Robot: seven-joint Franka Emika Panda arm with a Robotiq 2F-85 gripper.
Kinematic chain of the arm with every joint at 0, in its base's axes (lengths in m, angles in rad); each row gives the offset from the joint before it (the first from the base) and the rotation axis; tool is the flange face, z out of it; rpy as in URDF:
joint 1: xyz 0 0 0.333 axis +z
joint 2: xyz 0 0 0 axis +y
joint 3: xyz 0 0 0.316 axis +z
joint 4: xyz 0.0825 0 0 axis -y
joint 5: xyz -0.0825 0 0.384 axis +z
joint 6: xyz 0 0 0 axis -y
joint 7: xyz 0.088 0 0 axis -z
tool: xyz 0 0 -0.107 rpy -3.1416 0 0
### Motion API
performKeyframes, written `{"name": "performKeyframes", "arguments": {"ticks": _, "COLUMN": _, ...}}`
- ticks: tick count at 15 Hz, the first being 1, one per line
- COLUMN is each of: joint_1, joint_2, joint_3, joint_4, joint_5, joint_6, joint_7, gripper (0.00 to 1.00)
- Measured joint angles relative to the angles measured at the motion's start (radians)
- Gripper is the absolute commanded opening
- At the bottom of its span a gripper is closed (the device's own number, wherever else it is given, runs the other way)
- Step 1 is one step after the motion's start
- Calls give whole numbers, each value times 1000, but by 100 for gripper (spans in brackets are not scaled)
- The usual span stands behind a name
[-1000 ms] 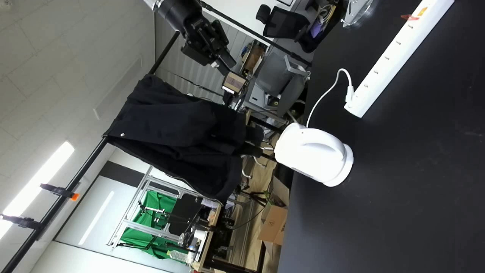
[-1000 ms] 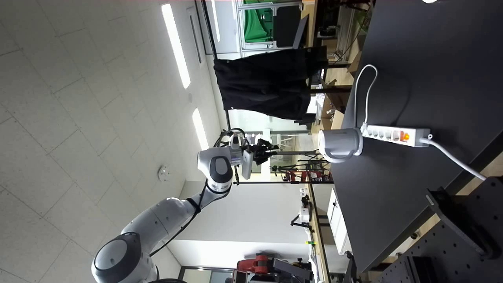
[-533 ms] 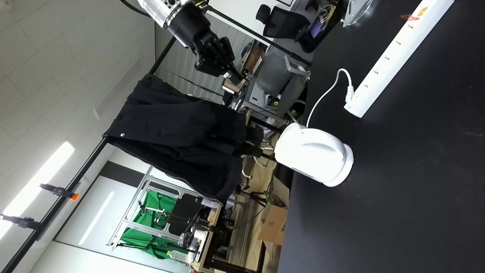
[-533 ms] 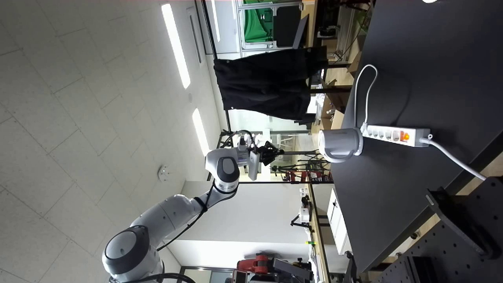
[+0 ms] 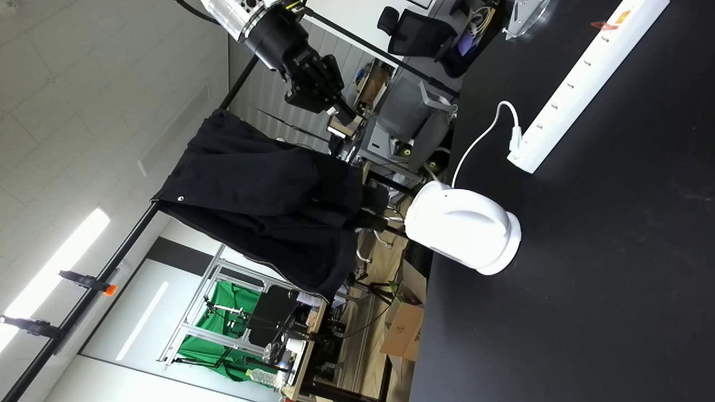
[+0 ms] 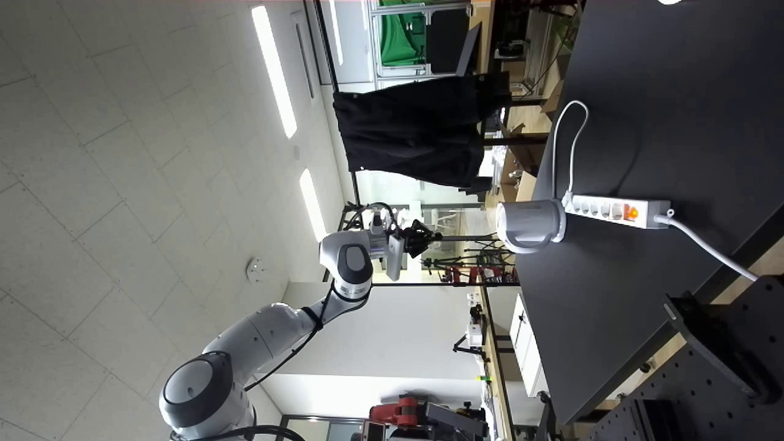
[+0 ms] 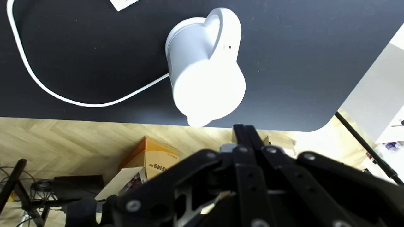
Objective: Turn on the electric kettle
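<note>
The white electric kettle stands upright on the black table in both exterior views, which are turned sideways. In the wrist view the kettle has its handle towards the top of the picture and its spout near the table edge. A small dark dot shows on the handle. My gripper is shut with its fingertips together and nothing between them. In the exterior views the gripper hangs in the air above the kettle's height, apart from it.
A white power strip lies beside the kettle, its orange switch bright. The kettle's white cord loops from the kettle to the strip. The table edge runs close to the spout. Boxes stand on the floor beyond.
Since one second ago my gripper has moved a little lower and towards the kettle's side. Over the last half second it has barely moved. The kettle has not moved.
</note>
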Motion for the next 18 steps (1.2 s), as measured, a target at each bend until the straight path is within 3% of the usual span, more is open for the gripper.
{"name": "performKeyframes", "arguments": {"ticks": 9, "joint_1": 20, "joint_2": 138, "joint_3": 15, "joint_4": 2, "joint_5": -143, "joint_6": 91, "joint_7": 80, "gripper": 0}}
{"name": "performKeyframes", "arguments": {"ticks": 18, "joint_1": 20, "joint_2": 263, "joint_3": 23, "joint_4": 48, "joint_5": -154, "joint_6": 47, "joint_7": 136, "gripper": 0}}
